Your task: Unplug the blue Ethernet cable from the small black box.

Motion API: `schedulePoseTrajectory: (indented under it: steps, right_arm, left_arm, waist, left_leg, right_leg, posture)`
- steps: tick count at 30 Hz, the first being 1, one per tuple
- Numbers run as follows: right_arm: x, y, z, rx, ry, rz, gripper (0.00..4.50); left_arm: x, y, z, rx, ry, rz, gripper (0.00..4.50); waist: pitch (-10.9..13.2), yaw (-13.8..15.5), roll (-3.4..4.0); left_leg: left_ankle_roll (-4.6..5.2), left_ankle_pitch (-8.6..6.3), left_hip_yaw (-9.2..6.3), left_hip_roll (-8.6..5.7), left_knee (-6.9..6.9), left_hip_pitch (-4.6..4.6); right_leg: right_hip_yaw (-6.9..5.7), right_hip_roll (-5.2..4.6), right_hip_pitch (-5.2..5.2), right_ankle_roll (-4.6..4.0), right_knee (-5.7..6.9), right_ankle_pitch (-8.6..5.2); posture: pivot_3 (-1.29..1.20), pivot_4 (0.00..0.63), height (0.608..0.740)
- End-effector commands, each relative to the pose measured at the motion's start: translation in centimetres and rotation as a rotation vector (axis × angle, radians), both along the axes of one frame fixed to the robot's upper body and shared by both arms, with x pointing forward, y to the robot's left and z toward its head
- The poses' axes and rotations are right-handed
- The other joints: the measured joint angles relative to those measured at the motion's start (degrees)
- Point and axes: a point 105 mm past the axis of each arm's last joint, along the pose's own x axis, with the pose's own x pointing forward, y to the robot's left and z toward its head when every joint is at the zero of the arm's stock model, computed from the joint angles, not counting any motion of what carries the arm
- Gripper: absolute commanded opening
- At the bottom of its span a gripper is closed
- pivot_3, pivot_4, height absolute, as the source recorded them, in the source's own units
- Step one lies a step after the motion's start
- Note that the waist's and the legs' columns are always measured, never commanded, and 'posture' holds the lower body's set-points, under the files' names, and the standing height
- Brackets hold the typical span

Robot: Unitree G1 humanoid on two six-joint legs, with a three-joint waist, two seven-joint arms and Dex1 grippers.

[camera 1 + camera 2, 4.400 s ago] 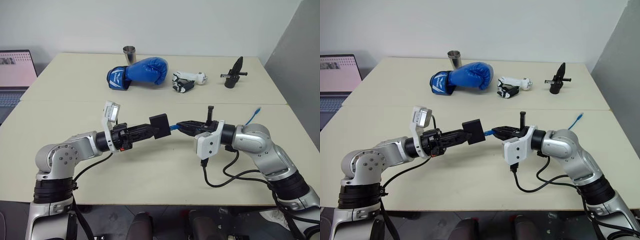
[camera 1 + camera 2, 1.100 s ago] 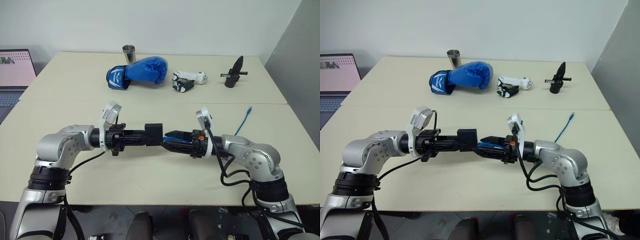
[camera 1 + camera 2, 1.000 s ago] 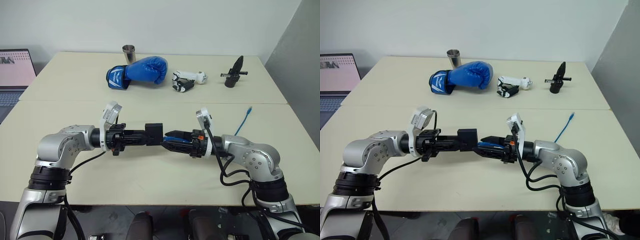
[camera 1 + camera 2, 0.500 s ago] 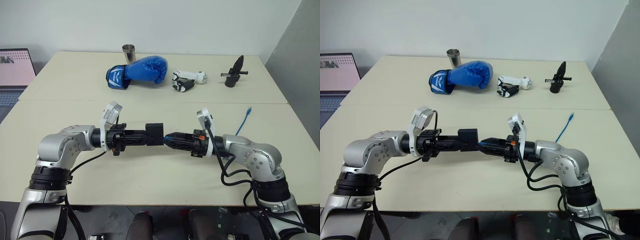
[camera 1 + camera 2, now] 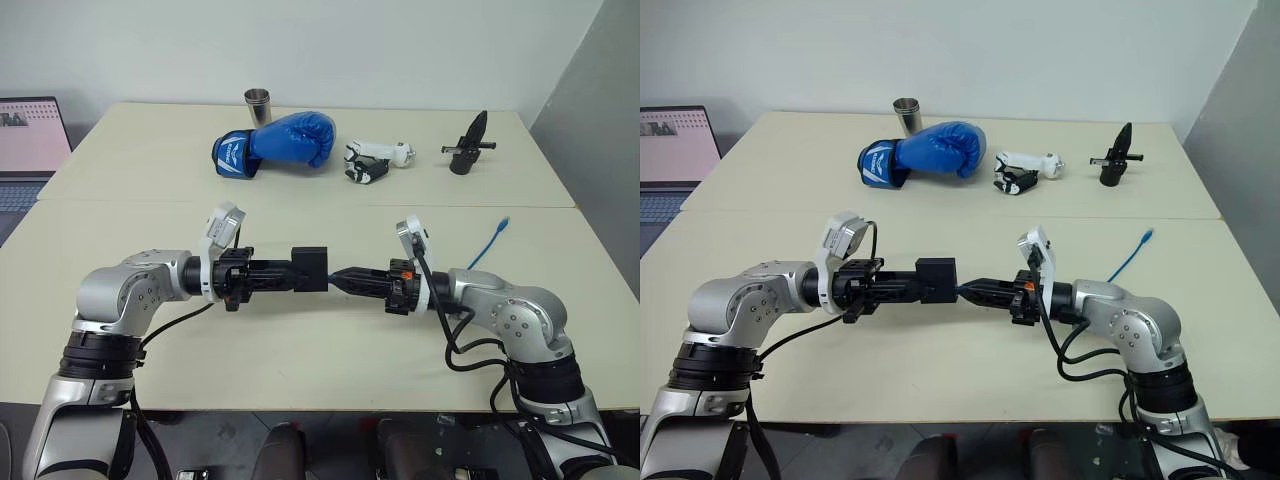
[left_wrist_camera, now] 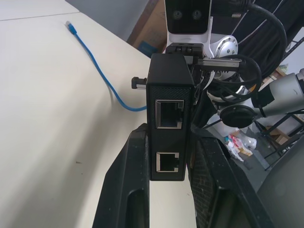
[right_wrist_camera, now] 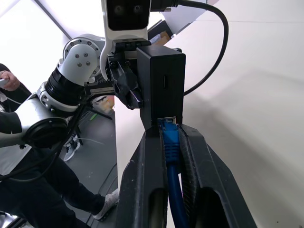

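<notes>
My left gripper is shut on the small black box and holds it level above the near table. In the left wrist view the box shows two ports between the fingers. My right gripper faces it from the right, shut on the blue Ethernet cable at its plug. That plug sits in the box's port. The rest of the cable trails right along the table, and its free end lies there.
On the far table lie a blue boxing glove, a metal cup, a white and black object and a pointed black clamp. A laptop stands at the left edge. A person's hand shows beside the robot.
My right gripper's fingers have closed onto the blue plug at the box. My right gripper has turned over, and the box has not moved.
</notes>
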Motion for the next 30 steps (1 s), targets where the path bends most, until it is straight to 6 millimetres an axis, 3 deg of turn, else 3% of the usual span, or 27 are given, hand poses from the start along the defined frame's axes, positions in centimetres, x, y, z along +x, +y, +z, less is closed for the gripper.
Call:
schedulePoseTrajectory:
  steps: [1, 12, 14, 17, 20, 23, 25, 26, 30]
  right_arm:
    - [-0.7, 0.0, 0.7, 0.0, -0.025, 0.047, 0.09]
    - [0.0, -4.2, -0.6, -0.07, 0.01, -0.069, 0.08]
    - [1.1, -4.9, -0.5, -0.067, -0.014, -0.145, 0.08]
    - [4.7, -6.2, -0.7, -0.102, -0.1, -0.351, 0.08]
    - [10.3, -9.8, -1.5, -0.217, -0.23, -0.718, 0.08]
    - [13.0, -12.6, -2.7, -0.347, -0.327, -0.897, 0.08]
    - [13.2, -12.9, -3.3, -0.36, -0.335, -0.894, 0.79]
    - [13.0, -12.6, -3.4, -0.356, -0.335, -0.874, 0.83]
    - [12.1, -11.5, -3.4, -0.327, -0.334, -0.797, 1.8]
  left_arm:
    - [0.3, 0.5, 1.4, -0.011, -0.049, 0.01, 0.76]
    - [0.5, 2.1, 0.8, 0.059, -0.064, 0.046, 0.76]
    - [0.5, 2.2, 0.7, 0.061, -0.066, 0.055, 0.76]
    - [0.7, 2.2, 0.4, 0.068, -0.07, 0.069, 0.76]
    - [1.2, 1.9, 0.0, 0.08, -0.095, 0.105, 0.76]
    - [1.3, 1.7, -0.1, 0.078, -0.098, 0.118, 0.76]
    - [1.3, 1.8, -0.1, 0.084, -0.109, 0.13, 0.76]
    - [1.4, 1.8, -0.1, 0.088, -0.116, 0.135, 0.76]
    - [1.5, 1.9, -0.1, 0.09, -0.136, 0.168, 0.76]
  waist:
    - [0.0, 0.0, 0.0]
    - [0.0, 0.01, 0.0]
    - [0.0, 0.02, 0.0]
    - [0.0, -0.1, 0.0]
    - [0.01, -0.31, 0.01]
    - [0.01, -0.24, 0.01]
    - [0.01, 0.01, 0.01]
    - [0.01, 0.03, 0.01]
    - [0.02, -0.03, 0.03]
  left_leg:
    - [0.0, 0.0, 0.0, 0.0, 0.0, 0.0]
    - [0.0, 0.0, 0.0, -0.01, 0.0, -0.02]
    - [0.0, 0.0, 0.0, -0.01, 0.01, -0.04]
    - [0.0, 0.0, 0.0, 0.0, 0.01, -0.03]
    - [0.0, 0.0, 0.02, 0.0, 0.02, -0.01]
    - [0.0, 0.0, 0.07, -0.02, 0.02, -0.03]
    - [0.0, 0.0, 0.08, -0.03, 0.01, -0.07]
    - [0.0, 0.0, 0.08, -0.02, 0.0, -0.11]
    - [-0.01, 0.0, 0.09, -0.02, -0.01, -0.19]
  right_leg:
    - [0.0, 0.0, 0.0, 0.0, 0.0, 0.0]
    - [0.0, 0.0, -0.02, 0.0, -0.01, 0.0]
    - [0.0, 0.0, -0.02, 0.01, -0.02, 0.0]
    - [0.0, 0.01, -0.02, 0.01, -0.01, 0.0]
    - [0.02, 0.03, -0.03, 0.01, 0.01, 0.0]
    - [0.05, 0.0, -0.05, 0.01, 0.0, 0.02]
    - [0.05, -0.01, -0.08, -0.25, -0.02, 0.16]
    - [0.04, -0.01, -0.09, -0.27, -0.03, 0.16]
    - [0.06, -0.02, -0.14, -0.3, -0.04, 0.16]
  posture:
    - [0.0, 0.15, 0.74]
    - [0.0, 0.15, 0.74]
    - [0.0, 0.15, 0.74]
    - [0.0, 0.15, 0.74]
    - [0.0, 0.15, 0.74]
    - [0.0, 0.15, 0.74]
    - [0.0, 0.15, 0.74]
    - [0.0, 0.15, 0.74]
    - [0.0, 0.15, 0.74]
